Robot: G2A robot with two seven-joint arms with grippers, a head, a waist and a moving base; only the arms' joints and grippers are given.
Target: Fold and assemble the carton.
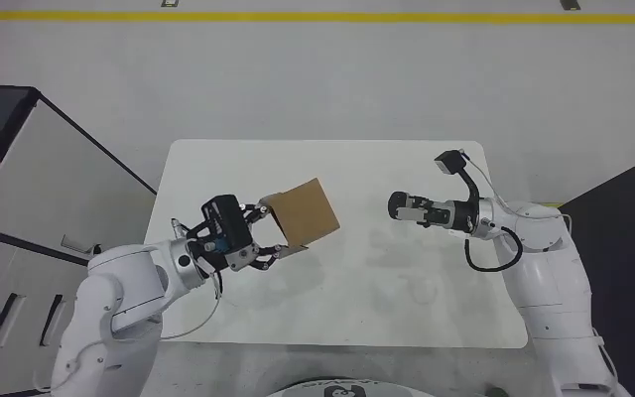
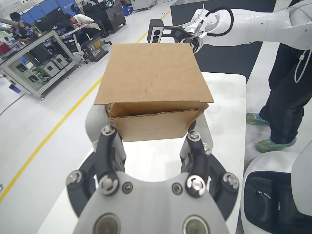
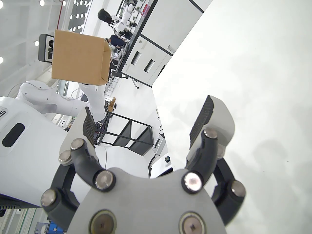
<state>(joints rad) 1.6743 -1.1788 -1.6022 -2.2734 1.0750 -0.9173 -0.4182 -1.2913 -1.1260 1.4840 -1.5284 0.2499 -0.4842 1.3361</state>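
**Left gripper clamped on the carton, right gripper spread and bare**

My left gripper [image 2: 150,126] is grasping the carton [image 2: 151,74] at its near end. One white finger [image 2: 93,122] presses against each of two opposite side walls, and the box end sits between them. In the top view the same gripper [image 1: 279,232] holds the carton [image 1: 306,213] out ahead of my left wrist, over the left half of the counter [image 1: 397,298].

The carton is plain brown cardboard, already box-shaped, with a broad flat panel facing up. At the end nearest my left wrist the flaps are folded in but not flush. A dark gap runs under the edge of the top panel, and a lower flap with a rough, torn-looking edge hangs below it. From my right wrist the carton [image 3: 78,57] shows a clean side panel with one narrower side beside it.

My right gripper [image 3: 146,115] is released, its ribbed pads [image 3: 202,118] wide apart with nothing between them. In the top view it [image 1: 395,207] is over the right half of the counter, pointing toward the carton and well apart from it.

The white counter [image 3: 243,49] lies beneath both arms, bare in the stretch between the two grippers.
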